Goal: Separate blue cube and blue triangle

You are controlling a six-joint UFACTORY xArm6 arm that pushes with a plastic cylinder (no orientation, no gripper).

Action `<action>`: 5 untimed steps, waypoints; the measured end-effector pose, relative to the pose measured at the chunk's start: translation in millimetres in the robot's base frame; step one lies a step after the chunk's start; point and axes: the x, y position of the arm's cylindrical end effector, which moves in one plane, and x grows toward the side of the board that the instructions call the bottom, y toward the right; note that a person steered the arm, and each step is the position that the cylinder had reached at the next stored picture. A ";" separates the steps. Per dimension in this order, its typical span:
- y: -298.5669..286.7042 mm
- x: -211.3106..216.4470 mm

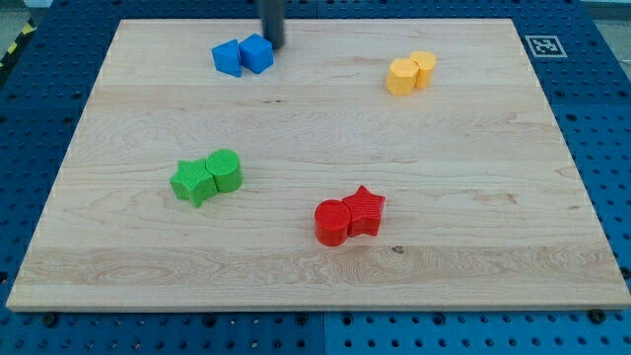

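Note:
The blue cube (257, 52) and the blue triangle (228, 58) sit touching each other near the view's top, left of centre, the cube on the right. My tip (273, 46) is at the end of the dark rod coming down from the view's top edge. It stands right beside the cube's upper right corner, touching it or nearly so.
On the wooden board (315, 276) a yellow pair (410, 72) sits at the upper right. A green star (193, 181) and a green cylinder (226, 169) touch at the left. A red cylinder (332, 221) and a red star (365, 210) touch below centre.

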 end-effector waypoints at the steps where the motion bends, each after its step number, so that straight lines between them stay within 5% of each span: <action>1: -26.4 0.0; 5: -44.5 14.7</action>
